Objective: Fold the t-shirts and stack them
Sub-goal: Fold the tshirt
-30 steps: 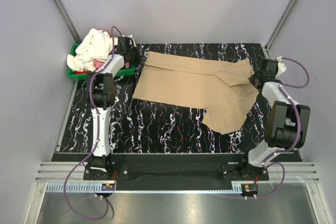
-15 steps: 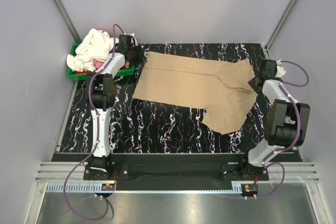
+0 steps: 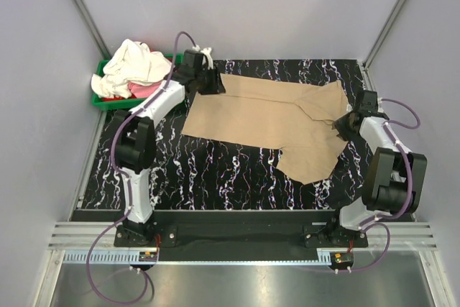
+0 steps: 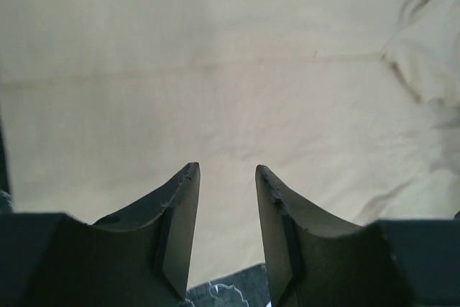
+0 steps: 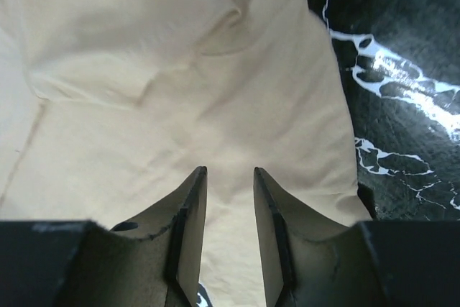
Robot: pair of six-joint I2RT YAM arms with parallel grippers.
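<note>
A tan t-shirt (image 3: 266,124) lies spread across the far half of a black, white-veined table (image 3: 215,177), its body flat and one sleeve folded over near the right side. A flap of cloth reaches toward the near edge on the right.

The left gripper (image 3: 212,83) sits over the shirt's far-left corner, with its arm stretched out from the base at the near edge. Seen from the left wrist camera, its two fingers (image 4: 176,213) stand slightly apart, and smooth tan cloth shows through the narrow gap between them. The tips do not touch the fabric.

The right gripper (image 3: 343,126) is at the shirt's right edge, just beside the folded sleeve. The right wrist camera shows its fingers (image 5: 188,213) likewise parted by a narrow gap, above wrinkled cloth that ends at bare table to the right. Contact with the shirt cannot be told here.

At the table's far-left corner a green bin (image 3: 100,98) holds a heap of white clothing (image 3: 133,62), with something pink (image 3: 136,90) beneath it. The bin is near the left arm and apart from the tan shirt.
</note>
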